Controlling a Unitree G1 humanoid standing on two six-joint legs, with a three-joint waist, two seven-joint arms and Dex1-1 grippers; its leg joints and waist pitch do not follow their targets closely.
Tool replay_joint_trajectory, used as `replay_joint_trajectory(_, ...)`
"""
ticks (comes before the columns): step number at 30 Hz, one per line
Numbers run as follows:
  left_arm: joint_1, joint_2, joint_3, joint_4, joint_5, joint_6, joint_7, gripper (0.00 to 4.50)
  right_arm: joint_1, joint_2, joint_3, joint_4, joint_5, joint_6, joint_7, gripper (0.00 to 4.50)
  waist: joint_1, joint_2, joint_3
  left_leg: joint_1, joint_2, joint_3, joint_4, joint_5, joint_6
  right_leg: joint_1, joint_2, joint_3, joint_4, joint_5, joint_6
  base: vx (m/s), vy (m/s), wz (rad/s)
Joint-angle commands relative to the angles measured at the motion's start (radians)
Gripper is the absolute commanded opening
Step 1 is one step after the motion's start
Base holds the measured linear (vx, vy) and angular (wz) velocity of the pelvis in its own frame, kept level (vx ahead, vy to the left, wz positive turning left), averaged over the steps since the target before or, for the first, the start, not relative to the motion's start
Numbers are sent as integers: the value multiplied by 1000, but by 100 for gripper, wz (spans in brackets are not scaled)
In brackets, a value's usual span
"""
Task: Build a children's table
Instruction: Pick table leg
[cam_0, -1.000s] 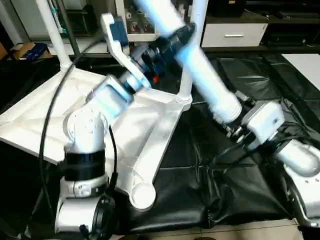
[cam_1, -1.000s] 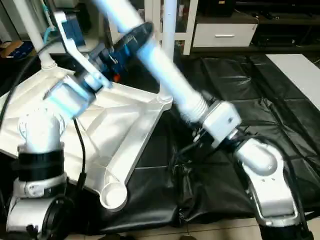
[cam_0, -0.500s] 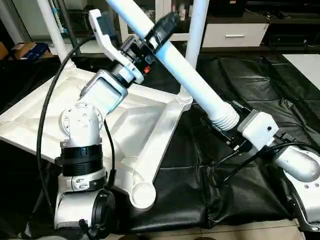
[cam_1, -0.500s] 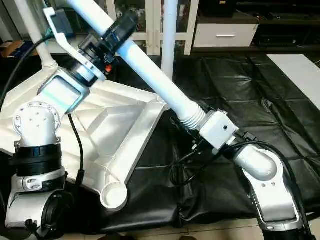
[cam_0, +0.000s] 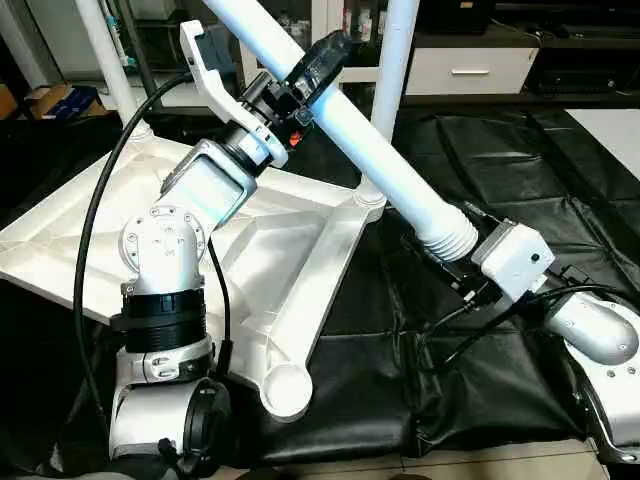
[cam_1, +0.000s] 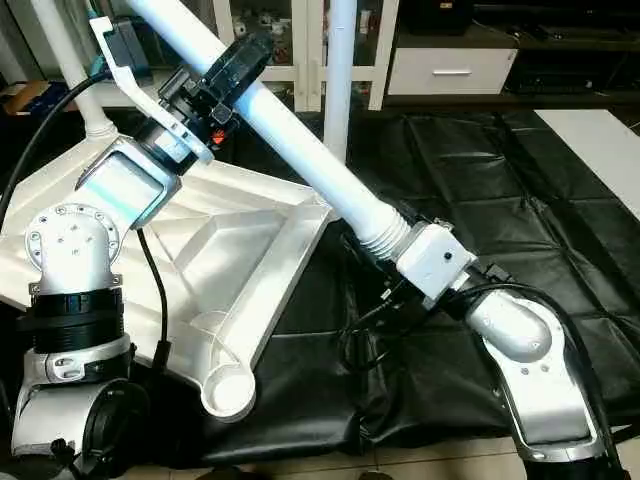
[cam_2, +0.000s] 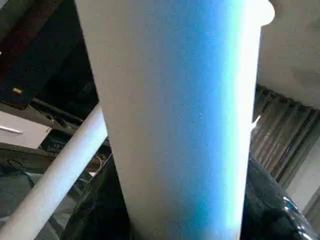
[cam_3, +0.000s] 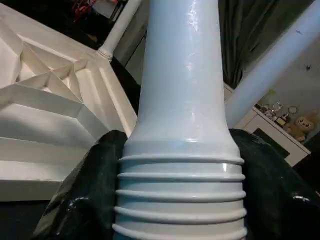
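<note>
The loose leg (cam_0: 375, 150) is being held slanted above the upside-down table top (cam_0: 270, 250), threaded end pinched in the right jaws (cam_3: 180, 195). The left jaws (cam_0: 318, 62) are closing around its shaft now, so a handover to the left hand looks likely.

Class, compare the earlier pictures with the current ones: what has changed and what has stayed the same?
The left gripper has closed in around the loose leg. The right gripper kept its grip on the threaded end. The table top and its two standing legs stayed put.
</note>
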Motion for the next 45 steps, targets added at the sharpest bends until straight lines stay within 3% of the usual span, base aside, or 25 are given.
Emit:
replay_joint_trajectory(1, -15, 14, 18, 11, 14, -16, 26, 197, -14, 4, -4, 1, -14, -26, -19, 277, 0, -14, -76, 43, 119, -73, -94, -219, 18, 27, -46, 29, -53, -94, -183, 0, 0, 0)
replay_joint_trajectory(2, -16, 14, 19, 11, 14, -16, 27, 194, -14, 5, -4, 1, -14, -26, -19, 277, 0, -13, -76, 43, 119, -73, -94, -218, 17, 26, -45, 29, -52, -92, -185, 0, 0, 0)
replay_joint_trajectory(4, -30, 18, 31, 25, 38, -49, 48, 186, -13, 6, -1, -4, 13, -19, 2, 347, -1, -14, -75, 43, 119, -73, -93, -228, 18, 26, -45, 29, -53, -99, -184, 0, 0, 0)
replay_joint_trajectory(8, -40, 24, 38, 34, 56, -80, 61, 179, -7, 3, -1, -11, 2, -39, -9, 380, -3, -14, -75, 42, 119, -75, -93, -231, 18, 28, -46, 29, -55, -104, -172, 0, 0, 0)
replay_joint_trajectory(13, -47, 35, 53, 66, 86, -124, 87, 171, 7, -13, -17, -10, -71, -121, -55, 418, -3, -12, -77, 48, 119, -72, -94, -230, 7, 21, -42, 28, -54, -90, -169, 0, 0, 0)
replay_joint_trajectory(17, -52, 45, 73, 85, 85, -140, 101, 171, 74, -7, -72, -30, -38, -144, -77, 421, 3, -11, -77, 47, 119, -72, -95, -233, 10, 25, -45, 29, -52, -74, -174, 0, 0, 0)
replay_joint_trajectory(21, -55, 45, 76, 87, 81, -139, 98, 171, 142, -13, -78, -11, -38, -177, -76, 421, 5, -13, -76, 44, 120, -74, -95, -248, 19, 26, -48, 29, -56, -97, -172, 0, 0, 0)
replay_joint_trajectory(25, -61, 44, 77, 89, 69, -142, 99, 171, 201, -9, -77, 31, -77, -221, -109, 421, 0, -14, -71, 44, 120, -76, -100, -310, -5, 21, -46, 28, -64, -176, -155, 0, 0, 0)
replay_joint_trajectory(33, -66, 37, 79, 86, 59, -135, 99, 171, 198, 9, -62, 17, -76, -222, -124, 421, -9, -13, -69, 44, 119, -80, -105, -359, -23, 18, -44, 29, -69, -205, -138, 0, 0, 0)
replay_joint_trajectory(39, -64, 36, 78, 86, 62, -129, 125, 171, 187, 11, -56, 22, -80, -234, -128, 421, -13, -14, -71, 42, 119, -80, -104, -340, -16, 20, -45, 29, -67, -174, -142, 0, 0, 0)
replay_joint_trajectory(45, -104, -7, 157, 136, 39, -147, 307, 171, 178, 17, -48, 15, -85, -234, -136, 421, -17, -17, -72, 39, 118, -79, -98, -318, 0, 24, -49, 28, -65, -150, -158, 0, 0, 0)
